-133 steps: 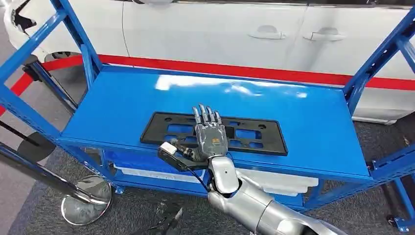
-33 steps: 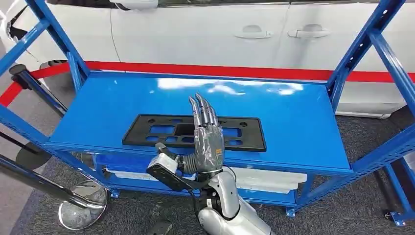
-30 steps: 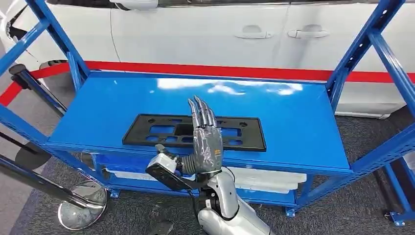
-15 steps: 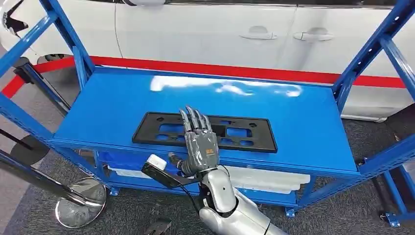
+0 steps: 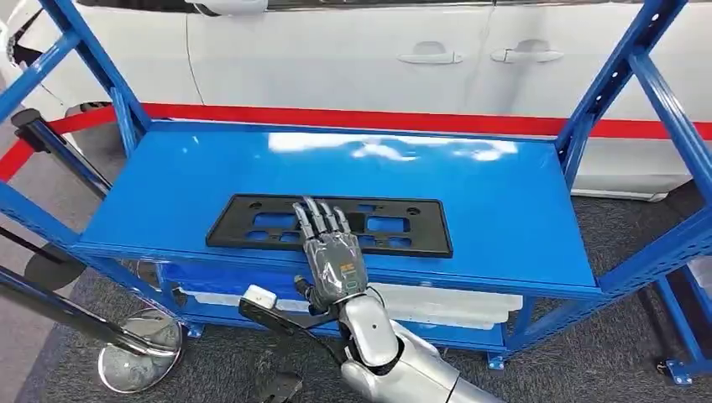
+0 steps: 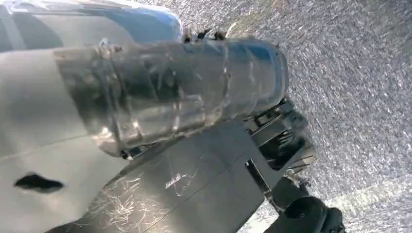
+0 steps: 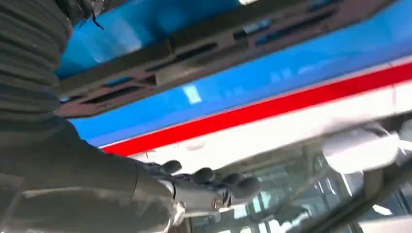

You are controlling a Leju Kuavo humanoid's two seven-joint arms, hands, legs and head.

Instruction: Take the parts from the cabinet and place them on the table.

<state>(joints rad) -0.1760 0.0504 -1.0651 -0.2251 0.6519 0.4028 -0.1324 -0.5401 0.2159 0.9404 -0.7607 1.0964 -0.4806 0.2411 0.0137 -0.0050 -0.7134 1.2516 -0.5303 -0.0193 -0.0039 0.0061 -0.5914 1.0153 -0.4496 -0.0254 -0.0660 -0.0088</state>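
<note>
The flat black plastic frame with rectangular cut-outs (image 5: pixel 329 225) lies on the top shelf of the blue metal rack (image 5: pixel 504 201), near its front edge and with its long side along that edge; I judge it is laid so to be easy to reach from the front. The frame is thin, matte, with small holes near its corners and several windows through which the blue shelf shows; in the right wrist view it appears as a dark band (image 7: pixel 204 53) on the blue surface. The right hand (image 5: pixel 332 256) is over the front edge of the shelf, palm down, fingers (image 5: pixel 321 217) straight and apart above the near side of the frame; it grasps nothing, and I cannot tell if the fingertips touch the frame. The left hand I cannot judge; the left wrist view is too unclear. Behind the rack stands a white car (image 5: pixel 353 50) with a red barrier belt in front of it.
</note>
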